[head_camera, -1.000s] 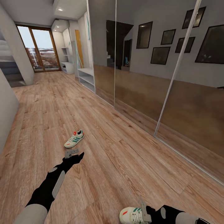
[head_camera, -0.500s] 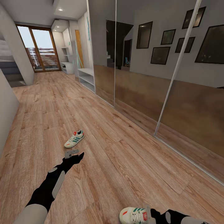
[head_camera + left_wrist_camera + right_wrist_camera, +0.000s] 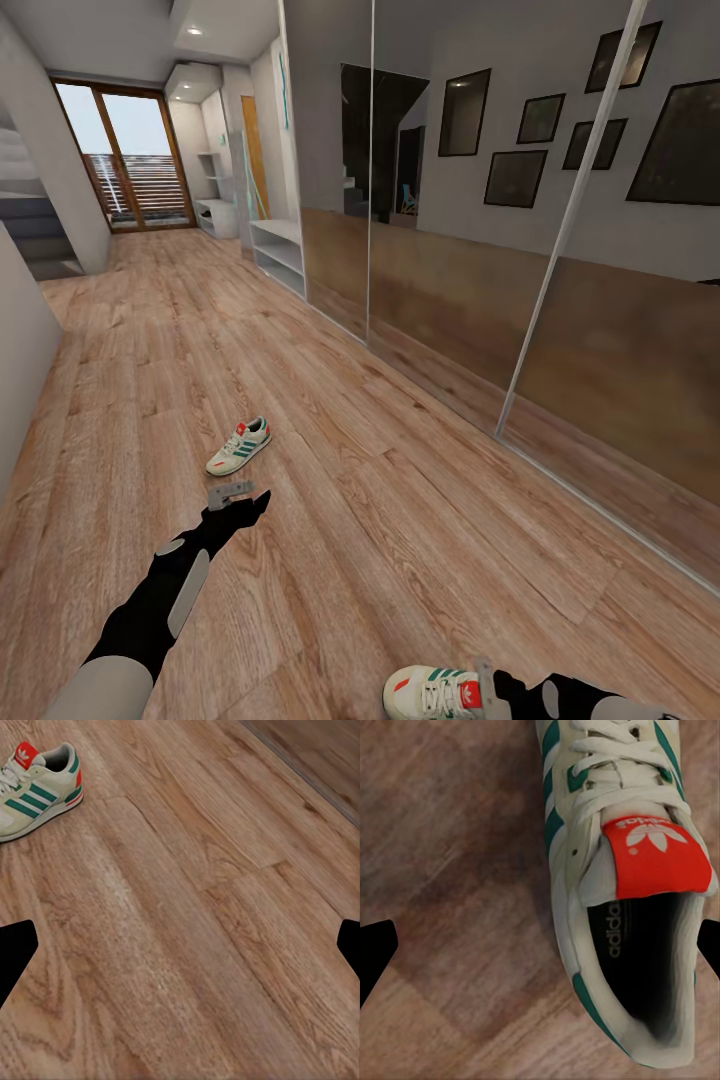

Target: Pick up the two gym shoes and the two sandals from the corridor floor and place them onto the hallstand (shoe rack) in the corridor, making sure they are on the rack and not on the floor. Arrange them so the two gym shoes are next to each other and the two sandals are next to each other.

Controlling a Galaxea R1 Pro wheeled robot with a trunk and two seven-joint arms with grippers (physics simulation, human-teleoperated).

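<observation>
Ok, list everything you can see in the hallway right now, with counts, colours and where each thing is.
gym shoes: 2, white with green stripes and red patches; one on the floor ahead of the left arm, one at the right gripper
shoe rack: 1, white, far along the right wall
wardrobe: 1, dark glass sliding doors, right side
glass door: 1, brown frame, far end
floor: light-brown wood planks
left gripper: 1, open, above bare floor
right gripper: 1, open, at the near shoe's heel
</observation>
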